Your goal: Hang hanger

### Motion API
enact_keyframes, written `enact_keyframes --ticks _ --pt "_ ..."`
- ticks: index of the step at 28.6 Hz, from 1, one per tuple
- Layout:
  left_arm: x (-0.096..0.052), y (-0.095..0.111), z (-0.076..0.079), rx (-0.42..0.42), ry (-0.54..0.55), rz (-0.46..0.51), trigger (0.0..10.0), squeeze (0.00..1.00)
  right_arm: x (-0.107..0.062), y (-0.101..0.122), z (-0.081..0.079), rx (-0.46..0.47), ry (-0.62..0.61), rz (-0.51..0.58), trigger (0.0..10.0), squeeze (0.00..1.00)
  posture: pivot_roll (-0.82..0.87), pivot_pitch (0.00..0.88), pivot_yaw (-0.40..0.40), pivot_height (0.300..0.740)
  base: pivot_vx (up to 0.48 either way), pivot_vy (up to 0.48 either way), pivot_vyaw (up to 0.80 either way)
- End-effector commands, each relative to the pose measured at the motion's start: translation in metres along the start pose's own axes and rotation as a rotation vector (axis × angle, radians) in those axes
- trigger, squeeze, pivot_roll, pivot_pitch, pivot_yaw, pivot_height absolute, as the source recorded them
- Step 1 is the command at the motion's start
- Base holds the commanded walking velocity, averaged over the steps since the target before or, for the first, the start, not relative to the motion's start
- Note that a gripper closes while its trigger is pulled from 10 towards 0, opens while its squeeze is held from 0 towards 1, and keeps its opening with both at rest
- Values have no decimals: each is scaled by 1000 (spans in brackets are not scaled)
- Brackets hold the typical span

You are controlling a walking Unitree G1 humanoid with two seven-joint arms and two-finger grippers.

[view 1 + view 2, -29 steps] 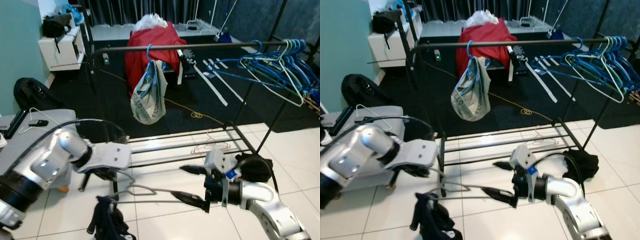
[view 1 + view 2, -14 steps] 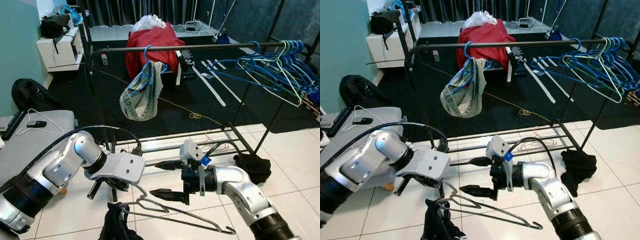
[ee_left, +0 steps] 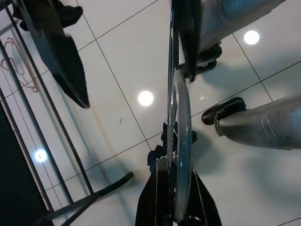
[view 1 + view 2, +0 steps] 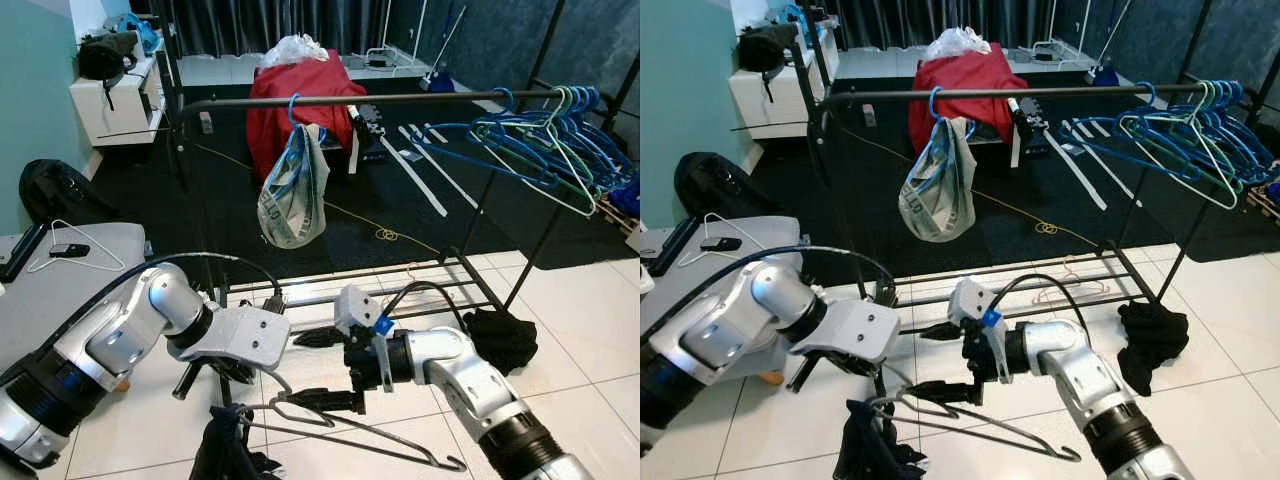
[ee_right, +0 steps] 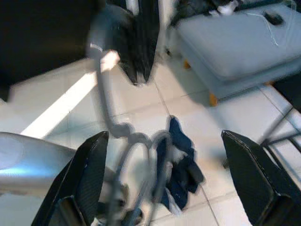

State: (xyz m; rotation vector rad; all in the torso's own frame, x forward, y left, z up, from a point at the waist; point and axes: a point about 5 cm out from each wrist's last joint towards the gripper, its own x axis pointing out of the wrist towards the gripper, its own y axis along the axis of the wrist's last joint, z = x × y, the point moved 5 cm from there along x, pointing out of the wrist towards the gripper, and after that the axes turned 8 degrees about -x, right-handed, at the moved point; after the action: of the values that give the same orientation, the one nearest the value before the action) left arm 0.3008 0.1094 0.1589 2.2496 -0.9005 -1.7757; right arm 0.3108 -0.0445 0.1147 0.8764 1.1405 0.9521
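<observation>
A grey wire hanger (image 4: 370,440) hangs low over the tiled floor, and a dark blue garment (image 4: 225,455) lies on the floor beneath it. My left gripper (image 4: 240,372) is shut on the hanger near its hook (image 3: 181,141). My right gripper (image 4: 292,370) stands open right beside the hook, one finger above it and one finger (image 4: 325,400) level with it. In the right wrist view the blurred hook (image 5: 136,141) and the garment (image 5: 181,165) lie between the two spread fingers (image 5: 84,179). The dark clothes rail (image 4: 370,97) runs across behind and above.
Several blue hangers (image 4: 540,135) crowd the rail's right end. A pale garment on a blue hanger (image 4: 292,190) hangs near its left end. A black cloth (image 4: 500,335) lies on the tiles by the rack's base. A grey padded surface (image 4: 60,270) stands at the left.
My right gripper has moved left, closer to the hanger's hook and the left gripper. The hanger's far end has dropped lower. The garment on the rail has swung.
</observation>
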Motion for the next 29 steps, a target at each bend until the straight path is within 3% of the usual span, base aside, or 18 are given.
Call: enact_keyframes --ticks 1,7,14,22,23,24,25,26,27,28,29 --pt "0 3 2 19 -9 -5 0 0 6 -2 7 -42 -33 -32 10000 0 -49 79 -7 740 0 0 0" --pt "1 4 2 29 -18 -5 0 0 17 7 16 -75 -51 -23 10000 0 -50 85 -5 740 0 0 0" --pt "3 5 0 31 -24 -9 0 0 32 29 9 -100 29 54 10000 0 -49 95 -5 740 0 0 0" --pt "4 6 -1 30 -27 -9 0 0 41 31 4 -111 74 67 10000 0 -50 99 -7 740 0 0 0" --pt "4 6 -1 31 -28 -9 0 0 42 29 3 -112 82 59 7882 0 -51 99 -7 740 0 0 0" --pt "4 6 -1 30 -28 -9 0 0 42 26 2 -109 88 48 3333 0 -51 99 -7 740 0 0 0" --pt "4 6 -1 30 -28 -9 0 0 42 26 2 -109 88 48 3333 0 -51 99 -7 740 0 0 0" --pt "4 6 -2 30 -28 -9 0 0 42 22 1 -111 96 27 1255 0 -52 99 -7 740 0 0 0" --pt "4 6 -2 30 -28 -9 0 0 42 22 1 -111 96 27 1255 0 -52 99 -7 740 0 0 0" --pt "4 7 -2 30 -28 -9 0 0 41 17 0 -111 104 2 157 0 -53 99 -7 740 0 0 0" --pt "4 7 -2 30 -28 -9 0 0 41 17 0 -111 104 2 157 0 -53 99 -7 740 0 0 0"
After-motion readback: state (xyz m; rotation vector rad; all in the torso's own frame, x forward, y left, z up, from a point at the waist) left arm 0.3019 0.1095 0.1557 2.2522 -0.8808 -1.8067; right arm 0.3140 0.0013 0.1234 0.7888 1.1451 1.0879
